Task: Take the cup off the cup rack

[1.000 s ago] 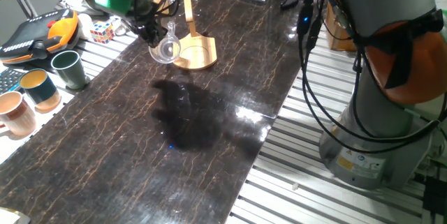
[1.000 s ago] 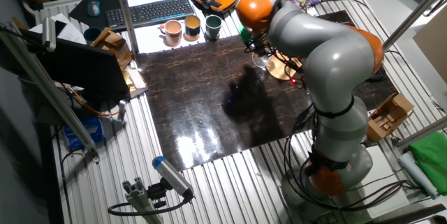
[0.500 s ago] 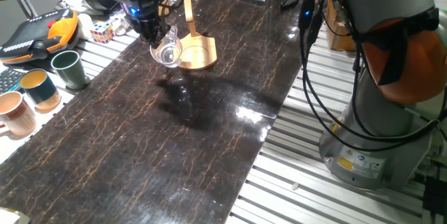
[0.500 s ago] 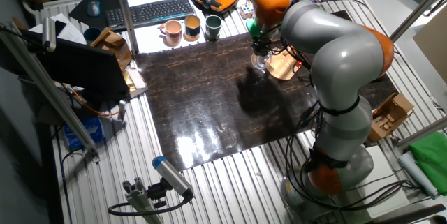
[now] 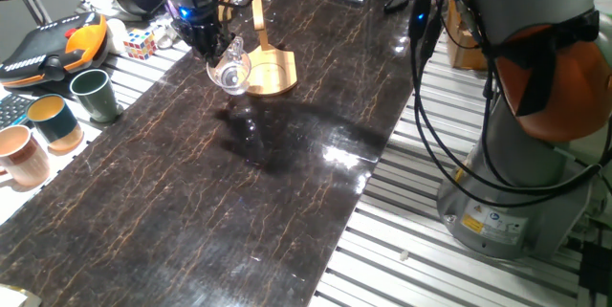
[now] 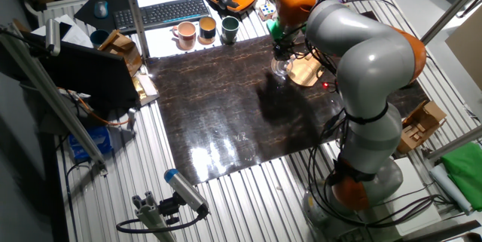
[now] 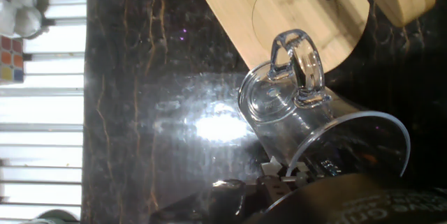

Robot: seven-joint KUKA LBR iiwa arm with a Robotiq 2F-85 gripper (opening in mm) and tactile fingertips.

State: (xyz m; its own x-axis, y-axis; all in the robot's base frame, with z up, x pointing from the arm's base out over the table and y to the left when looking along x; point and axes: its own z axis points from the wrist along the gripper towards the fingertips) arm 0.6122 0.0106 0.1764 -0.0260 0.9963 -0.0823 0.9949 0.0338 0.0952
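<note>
The cup (image 7: pixel 293 105) is clear glass with a small handle. It hangs tilted in my gripper (image 7: pixel 283 175), which is shut on its rim at the bottom of the hand view. It is off the cup rack, low over the dark tabletop just beside the wooden base (image 7: pixel 300 15). In one fixed view the gripper (image 5: pixel 208 41) holds the cup (image 5: pixel 229 71) at the left front of the cup rack (image 5: pixel 270 75), whose thin post (image 5: pixel 256 15) stands free. In the other fixed view the cup (image 6: pixel 281 66) sits next to the rack (image 6: pixel 305 72). The cup does not touch the table.
A dark green mug (image 5: pixel 93 94), a teal-and-tan mug (image 5: pixel 54 120) and a pinkish mug (image 5: pixel 21 154) stand on the slatted edge at left. A Rubik's cube (image 5: pixel 140 43) and an orange teach pendant (image 5: pixel 53 47) lie behind them. The robot base (image 5: pixel 516 173) is at right.
Over the second, the arm's upper links swung back toward the rack and the shadow on the table shrank. The cup stayed in the gripper, nearly in the same spot beside the rack base.
</note>
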